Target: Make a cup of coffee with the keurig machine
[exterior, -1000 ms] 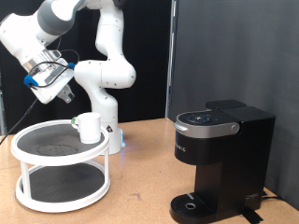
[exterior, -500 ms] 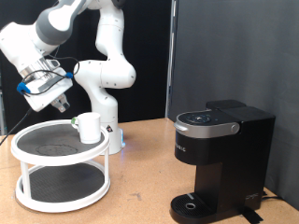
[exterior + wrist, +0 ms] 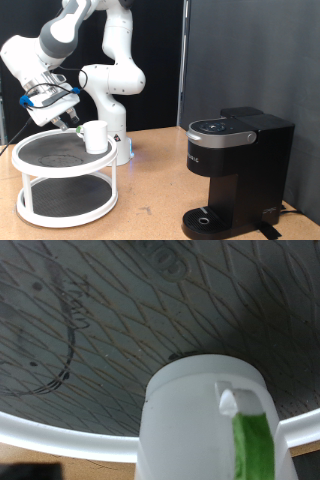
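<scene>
Over on the exterior view's left, the end effector (image 3: 68,118) is hovering beside the cup (image 3: 95,136) on the white rack (image 3: 40,205); it's partly open. Keurig machine (image 3: 236,170) is sitting untouched, far right.

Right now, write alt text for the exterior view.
A white robot arm's gripper hovers just left of a white cup standing on the top tier of a white two-tier rack at the view's left. The black keurig machine sits at the right, lid closed.
</scene>
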Tool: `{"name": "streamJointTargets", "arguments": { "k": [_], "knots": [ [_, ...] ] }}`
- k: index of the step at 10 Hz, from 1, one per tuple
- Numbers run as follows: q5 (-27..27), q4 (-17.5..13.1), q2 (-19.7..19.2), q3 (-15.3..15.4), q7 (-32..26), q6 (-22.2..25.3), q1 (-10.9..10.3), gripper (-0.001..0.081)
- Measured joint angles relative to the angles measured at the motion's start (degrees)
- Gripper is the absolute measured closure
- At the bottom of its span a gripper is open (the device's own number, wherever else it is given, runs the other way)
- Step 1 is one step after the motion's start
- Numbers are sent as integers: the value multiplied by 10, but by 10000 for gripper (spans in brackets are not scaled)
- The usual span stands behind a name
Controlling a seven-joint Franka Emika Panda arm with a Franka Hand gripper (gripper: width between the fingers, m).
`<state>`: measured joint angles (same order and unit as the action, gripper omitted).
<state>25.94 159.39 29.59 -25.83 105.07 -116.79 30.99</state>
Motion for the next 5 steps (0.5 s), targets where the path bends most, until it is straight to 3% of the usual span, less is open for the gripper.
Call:
{"name": "streamJointTargets", "arguments": {
  "k": [1, 2, 3, 5],
  "knots": [
    [5, 7, 0, 0, -6, -7, 0, 369],
    [7, 11, -2, 0, -11, -11, 0, 170],
    [10, 12, -6, 0, -16, -12, 0, 102],
    [17, 14, -11, 0, -28, -12, 0, 77]
  ]
}}
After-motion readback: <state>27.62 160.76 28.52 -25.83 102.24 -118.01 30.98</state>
